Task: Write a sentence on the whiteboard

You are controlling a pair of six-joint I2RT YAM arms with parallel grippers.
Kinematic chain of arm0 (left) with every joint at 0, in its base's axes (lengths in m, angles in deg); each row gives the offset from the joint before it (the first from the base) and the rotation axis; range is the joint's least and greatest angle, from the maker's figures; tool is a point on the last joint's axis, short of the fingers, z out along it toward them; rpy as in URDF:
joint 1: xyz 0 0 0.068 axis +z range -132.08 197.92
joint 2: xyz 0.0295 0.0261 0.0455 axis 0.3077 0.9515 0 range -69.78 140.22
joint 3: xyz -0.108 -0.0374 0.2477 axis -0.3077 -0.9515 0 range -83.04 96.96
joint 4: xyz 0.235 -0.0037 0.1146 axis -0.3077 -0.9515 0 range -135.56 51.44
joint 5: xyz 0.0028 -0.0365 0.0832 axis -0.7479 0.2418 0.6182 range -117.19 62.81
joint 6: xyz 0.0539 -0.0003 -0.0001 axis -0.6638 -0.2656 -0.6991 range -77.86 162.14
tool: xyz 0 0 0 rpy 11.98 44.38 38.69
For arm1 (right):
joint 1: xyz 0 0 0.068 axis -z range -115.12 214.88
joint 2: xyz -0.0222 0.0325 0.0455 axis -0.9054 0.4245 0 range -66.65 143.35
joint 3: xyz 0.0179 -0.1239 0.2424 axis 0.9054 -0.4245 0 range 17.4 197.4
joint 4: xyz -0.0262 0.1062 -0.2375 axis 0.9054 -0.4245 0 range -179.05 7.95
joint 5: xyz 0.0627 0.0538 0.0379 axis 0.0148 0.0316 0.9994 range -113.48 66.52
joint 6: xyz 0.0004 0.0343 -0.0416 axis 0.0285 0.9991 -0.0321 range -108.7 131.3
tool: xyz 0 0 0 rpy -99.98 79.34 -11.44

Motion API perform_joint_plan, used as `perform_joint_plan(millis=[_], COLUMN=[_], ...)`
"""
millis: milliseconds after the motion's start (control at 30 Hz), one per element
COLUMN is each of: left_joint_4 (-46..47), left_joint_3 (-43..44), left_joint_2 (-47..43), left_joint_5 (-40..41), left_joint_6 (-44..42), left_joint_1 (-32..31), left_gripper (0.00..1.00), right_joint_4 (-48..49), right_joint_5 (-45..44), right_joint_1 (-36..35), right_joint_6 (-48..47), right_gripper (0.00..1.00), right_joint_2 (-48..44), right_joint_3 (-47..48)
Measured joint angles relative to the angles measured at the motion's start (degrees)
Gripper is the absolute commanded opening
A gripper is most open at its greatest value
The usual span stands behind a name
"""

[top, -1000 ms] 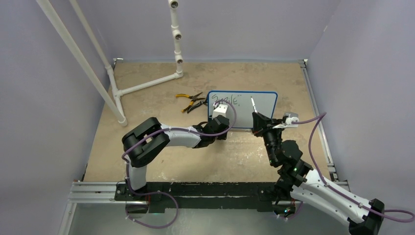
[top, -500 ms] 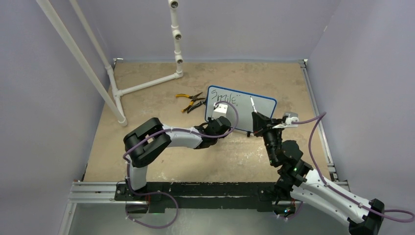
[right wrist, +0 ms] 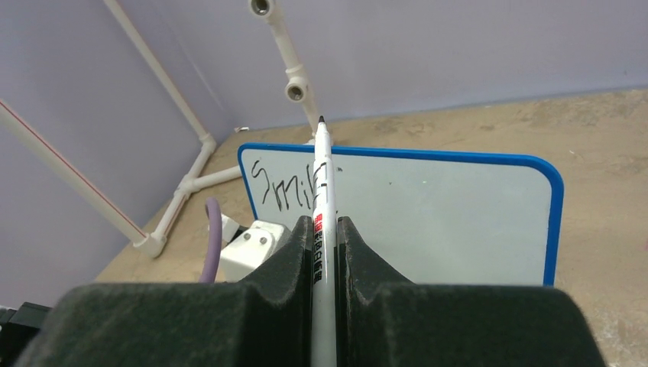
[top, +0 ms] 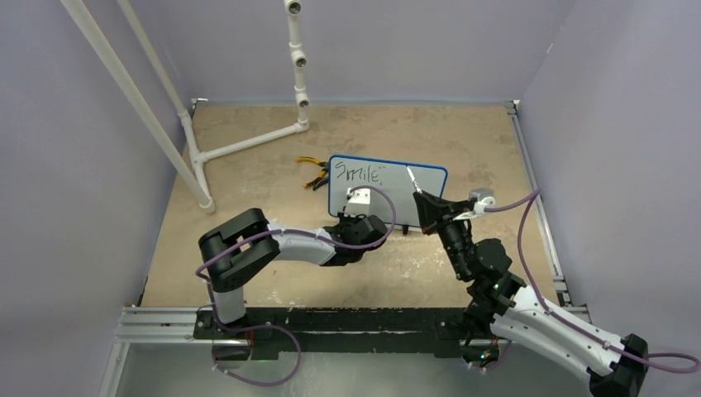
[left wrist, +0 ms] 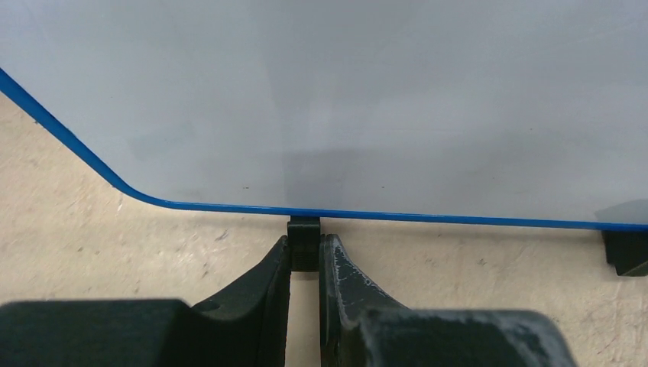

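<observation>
The whiteboard (top: 397, 192) stands upright mid-table, white with a blue frame. It also shows in the left wrist view (left wrist: 344, 107) and the right wrist view (right wrist: 443, 206). The sentence (top: 357, 174) is one black word, "Smile", at the top left; it also shows in the right wrist view (right wrist: 286, 187), partly hidden by the marker. My left gripper (left wrist: 305, 252) is shut on the board's left black foot (left wrist: 304, 231). My right gripper (right wrist: 325, 229) is shut on a white marker (right wrist: 323, 199), whose black tip points up in front of the board's top edge.
Yellow-handled pliers (top: 312, 174) lie just behind the board's left end. A white PVC pipe frame (top: 240, 145) stands at the back left. A second black foot (left wrist: 626, 248) sits under the board's right part. Metal rails edge the table on the right (top: 537, 198).
The whiteboard has slid left and turned slightly, held by my left gripper. My right gripper with the marker has shifted left with it.
</observation>
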Motion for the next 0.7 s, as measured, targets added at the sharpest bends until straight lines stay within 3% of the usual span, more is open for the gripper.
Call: perform_joint_plan(millis=[133,300,433,700], left_joint_4=[-2.34,-3.41,-3.65,-6.43], left_joint_3=[-1.6,-3.13,-4.76,-6.73], left_joint_2=[-1.6,-3.72,-7.72,-18.91], left_joint_5=[1.57,0.37,-1.09,-9.46], left_joint_6=[3.43,4.87,4.59,1.73], left_joint_1=[-0.81,-0.9,-0.9,-0.37], left_gripper=[0.02,0.35,0.5,0.59], right_joint_4=[0.5,0.92,1.2,2.34], right_joint_5=[1.55,2.73,3.43,6.69], right_joint_1=[-0.02,0.0,0.0,-0.02], right_joint_6=[-0.26,-0.35,-0.31,-0.24], right_gripper=[0.0,0.0,0.0,0.0], right_joint_2=[0.7,2.58,4.57,5.44], right_joint_3=[-0.07,-0.17,-0.39,-3.41])
